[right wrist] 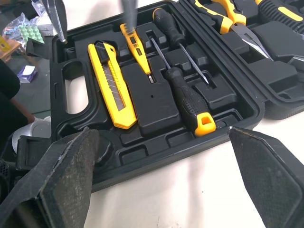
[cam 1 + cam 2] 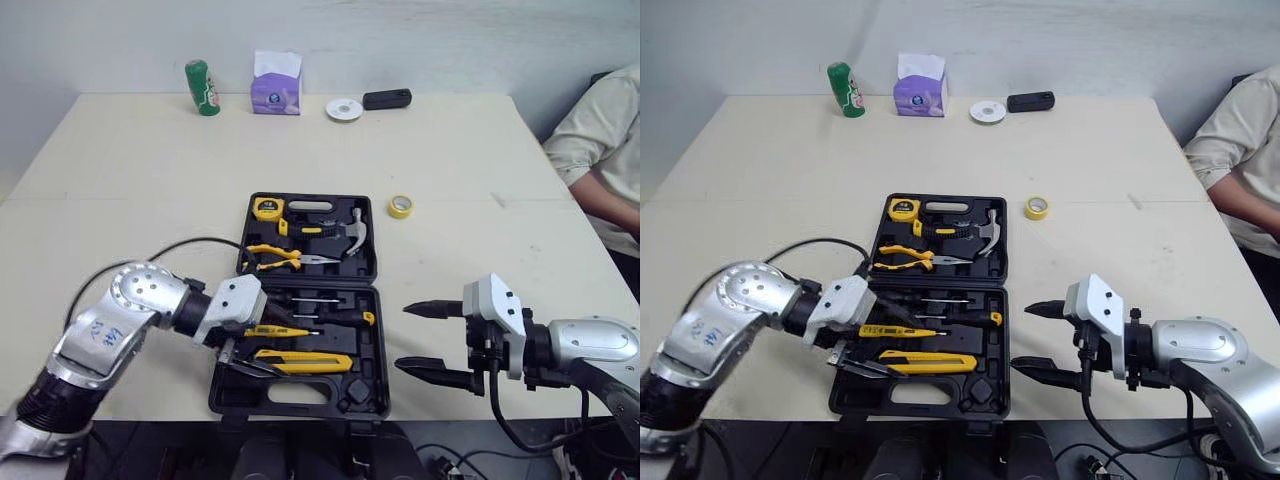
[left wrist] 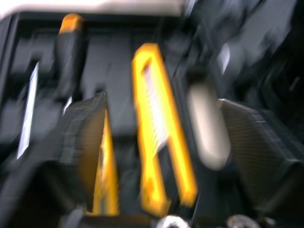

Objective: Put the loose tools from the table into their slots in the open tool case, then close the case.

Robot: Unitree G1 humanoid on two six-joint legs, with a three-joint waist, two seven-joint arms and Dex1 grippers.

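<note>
Nearest the camera, the left gripper (image 2: 245,355) is lowered into the front half of the open black plastic tool case (image 2: 360,390), and its fingers (image 3: 83,137) are seen spread, nothing clenched. The yellow utility knife (image 2: 305,361) is laid lengthwise in the gap between them, apparently seated in its moulded slot, which would explain the released stance. A slim yellow tester screwdriver (image 2: 275,331) is found just outside one finger. Over on the other side, the right gripper (image 2: 402,337) is held off the case's edge with its two fingers parted wide and empty, tips aimed at the case. It looks to be kept clear while the left works. Just ahead of those tips, a black-handled screwdriver with a yellow end cap (image 1: 190,102) is bedded in its groove. Further from both sets of fingers, the lid half is filled: yellow-handled pliers (image 2: 285,260), a steel-headed hammer (image 2: 352,232) and a yellow tape measure (image 2: 267,208). Beyond the right fingertips, a small yellow roll of tape (image 2: 400,206) is left on the pale table (image 2: 150,200), just off the lid's far corner. It is judged the one loose item near the case, and the case is not yet shut. Well beyond all fingers, a green can (image 2: 202,88), a purple tissue box (image 2: 276,90), a white disc (image 2: 343,109) and a black oblong object (image 2: 387,99) are lined along the far edge, and a person's sleeve (image 2: 600,130) is glimpsed on the right.
</note>
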